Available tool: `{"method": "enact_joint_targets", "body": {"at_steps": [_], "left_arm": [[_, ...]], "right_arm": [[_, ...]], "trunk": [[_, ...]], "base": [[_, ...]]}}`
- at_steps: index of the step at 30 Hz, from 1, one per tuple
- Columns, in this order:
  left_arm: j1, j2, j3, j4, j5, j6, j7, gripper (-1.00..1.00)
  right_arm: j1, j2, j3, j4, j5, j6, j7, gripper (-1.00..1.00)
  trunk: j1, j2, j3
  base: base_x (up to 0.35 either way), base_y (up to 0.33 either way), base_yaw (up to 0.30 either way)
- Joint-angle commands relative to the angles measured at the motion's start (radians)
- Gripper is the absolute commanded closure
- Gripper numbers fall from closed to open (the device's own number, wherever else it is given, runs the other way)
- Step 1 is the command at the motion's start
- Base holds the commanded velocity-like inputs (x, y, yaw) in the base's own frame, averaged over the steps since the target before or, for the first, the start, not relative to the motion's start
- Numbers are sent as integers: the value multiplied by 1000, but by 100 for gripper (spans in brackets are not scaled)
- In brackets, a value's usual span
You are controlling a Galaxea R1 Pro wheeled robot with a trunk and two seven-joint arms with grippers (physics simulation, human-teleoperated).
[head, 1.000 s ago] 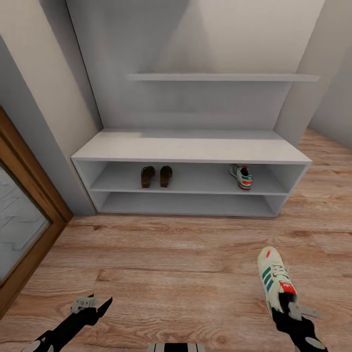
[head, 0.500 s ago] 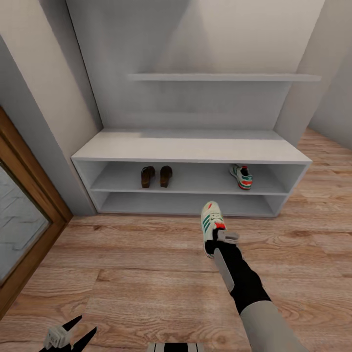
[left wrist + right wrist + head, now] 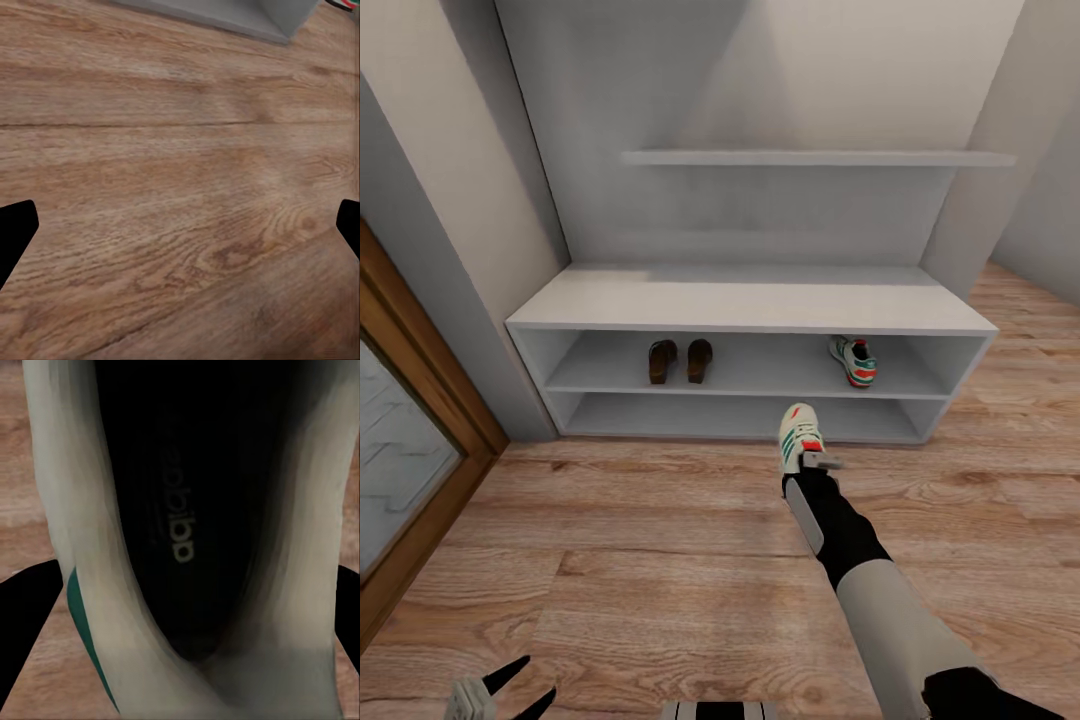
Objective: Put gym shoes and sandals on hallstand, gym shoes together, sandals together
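Right fingers (image 3: 812,466) grip the cream-white green-striped sneaker (image 3: 798,434) by its heel, toe toward the pale grey two-tier shoe rack (image 3: 750,305), presumably to join its mate (image 3: 854,360); left fingers (image 3: 505,688) spread, empty.

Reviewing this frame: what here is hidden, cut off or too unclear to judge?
- Right gripper, head view: fingers hidden by the held gym shoe.
- Held gym shoe, right wrist view: too close, toe and sole unseen.
- Left gripper, head view: cut by the bottom edge.
- Shelved gym shoe: its far end lies in shadow under the hallstand top.
- Sandals: too small for pattern detail.
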Motion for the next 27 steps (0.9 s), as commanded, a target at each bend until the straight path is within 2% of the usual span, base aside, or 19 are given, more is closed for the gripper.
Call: {"method": "enact_joint_targets", "body": {"at_steps": [1, 4, 11, 19, 27], "left_arm": [[-1, 0, 3, 1, -3, -5, -5, -100], [-1, -1, 1, 1, -5, -5, -6, -100], [-1, -2, -2, 2, -7, -4, -7, -100], [-1, -4, -4, 3, -7, -4, -7, -100], [-1, -3, -4, 5, -7, -4, -7, -100]], "right_arm": [[-1, 0, 3, 0, -16, 0, -20, 100], [-1, 0, 5, 0, -17, 0, -51, 100], [-2, 0, 9, -17, -17, 1, -72, 100], [-2, 0, 45, -40, -16, 0, -76, 100], [-2, 0, 49, -41, -16, -1, -77, 100]], "trunk": [[0, 0, -1], [0, 0, -1], [0, 0, -1], [0, 0, -1], [0, 0, -1]], "base": [[0, 0, 0], [0, 0, 0], [0, 0, 0], [12, 0, 0], [226, 0, 0]]}}
